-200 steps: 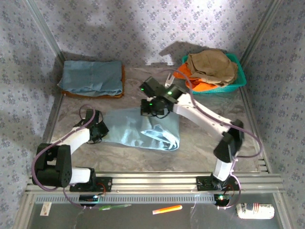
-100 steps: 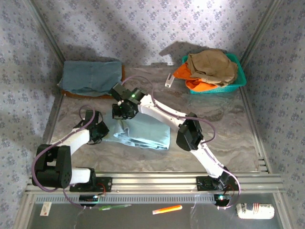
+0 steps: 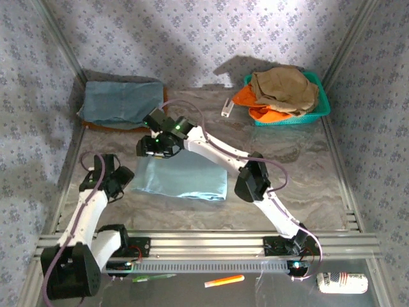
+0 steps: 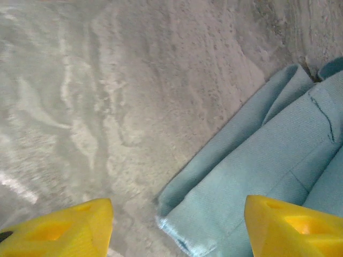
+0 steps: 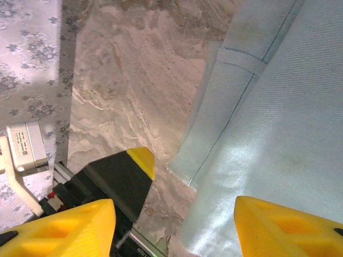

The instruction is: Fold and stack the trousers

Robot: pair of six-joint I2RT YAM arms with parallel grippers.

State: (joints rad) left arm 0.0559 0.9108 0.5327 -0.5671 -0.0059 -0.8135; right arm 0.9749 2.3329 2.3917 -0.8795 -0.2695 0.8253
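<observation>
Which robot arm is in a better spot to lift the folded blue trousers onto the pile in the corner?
Probably left: the left gripper is open at the trousers' left edge, on the pile's side. The right gripper is open too, but that arm stretches across the table.

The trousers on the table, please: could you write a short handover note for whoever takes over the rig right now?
Left gripper: open, empty, at the left edge of the trousers.
Right gripper: open, empty, over their far left corner.
Trousers: a flat folded rectangle in the middle of the table, held by neither gripper.
Done: the fold, by the look of it.
Left: probably lifting them onto the folded pile at the far left.
Teal basket, far right: holds a tan garment and an orange garment.
</observation>
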